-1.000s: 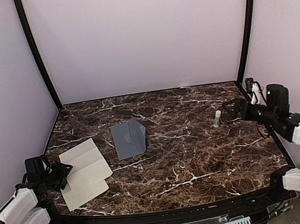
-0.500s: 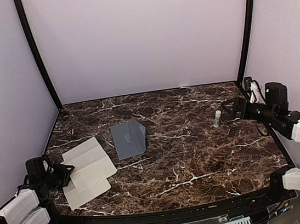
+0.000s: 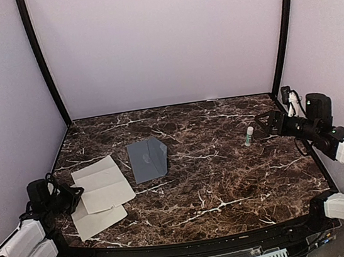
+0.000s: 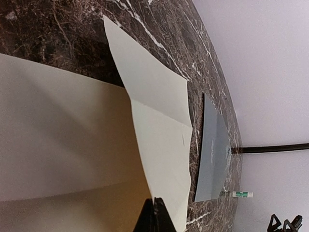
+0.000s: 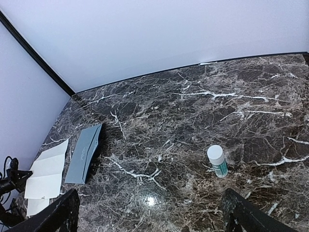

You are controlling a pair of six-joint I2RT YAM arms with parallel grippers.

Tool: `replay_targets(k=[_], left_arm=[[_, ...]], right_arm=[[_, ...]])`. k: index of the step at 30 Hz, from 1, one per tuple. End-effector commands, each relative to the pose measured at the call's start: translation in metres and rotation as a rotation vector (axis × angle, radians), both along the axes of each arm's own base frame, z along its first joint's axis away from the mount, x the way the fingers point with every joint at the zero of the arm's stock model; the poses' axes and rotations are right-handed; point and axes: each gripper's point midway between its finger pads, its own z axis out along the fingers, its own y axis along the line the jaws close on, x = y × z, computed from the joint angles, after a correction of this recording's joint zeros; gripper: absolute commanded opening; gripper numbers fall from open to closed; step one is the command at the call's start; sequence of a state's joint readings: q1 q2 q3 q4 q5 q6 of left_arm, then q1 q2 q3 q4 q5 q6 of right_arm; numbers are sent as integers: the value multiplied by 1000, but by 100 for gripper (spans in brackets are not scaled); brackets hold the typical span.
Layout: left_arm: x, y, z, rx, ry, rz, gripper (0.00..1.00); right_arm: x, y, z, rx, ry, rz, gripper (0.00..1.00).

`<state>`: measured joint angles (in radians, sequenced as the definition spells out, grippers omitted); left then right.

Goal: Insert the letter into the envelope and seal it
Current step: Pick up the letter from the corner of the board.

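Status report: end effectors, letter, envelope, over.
Left end effector shut on letter edge. Right end effector open, by glue stick. Envelope apart from letter, nothing between.

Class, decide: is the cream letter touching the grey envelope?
Apart. The top view shows a strip of dark table between the letter and the envelope.

letter left of envelope

Seen from high at the near side, close along the creased cream paper sheet, and from far right, sharing the slate-grey paper envelope.
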<state>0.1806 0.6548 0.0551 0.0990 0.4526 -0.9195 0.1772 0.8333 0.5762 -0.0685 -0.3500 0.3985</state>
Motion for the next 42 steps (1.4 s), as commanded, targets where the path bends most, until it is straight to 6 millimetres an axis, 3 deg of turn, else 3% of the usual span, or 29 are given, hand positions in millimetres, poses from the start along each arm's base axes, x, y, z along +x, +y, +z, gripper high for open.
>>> replay_targets(k=[1, 6, 10, 11, 12, 13, 18, 21, 29, 35, 42], left_arm=[[5, -6, 16, -12, -75, -38, 0], [17, -11, 52, -2, -166, -90, 0], [31, -17, 95, 30, -248, -170, 0], [33, -20, 97, 39, -249, -194, 0], [36, -24, 114, 50, -288, -238, 0], [38, -27, 116, 49, -282, -264, 0], [46, -71, 168, 151, -400, -534, 0], [37, -111, 186, 175, -439, -710, 0], [22, -178, 250, 130, -622, -971, 0], [6, -237, 262, 125, -622, -1174, 0], [-24, -297, 272, 96, -611, -1376, 0]], right_arm=[[1, 0, 15, 9, -49, -7, 99], [3, -1, 18, 16, -51, -21, 99], [6, -2, 21, 25, -54, -36, 99], [6, -1, 23, 29, -54, -28, 99], [6, 1, 24, 34, -55, -16, 99], [6, 4, 26, 39, -54, -3, 99], [2, 14, 39, 25, -72, 76, 99], [-1, 19, 52, 0, -102, 122, 99], [-18, 43, 102, 40, -196, 284, 99], [-37, 75, 132, 75, -241, 448, 97], [-60, 121, 141, 71, -215, 635, 88]])
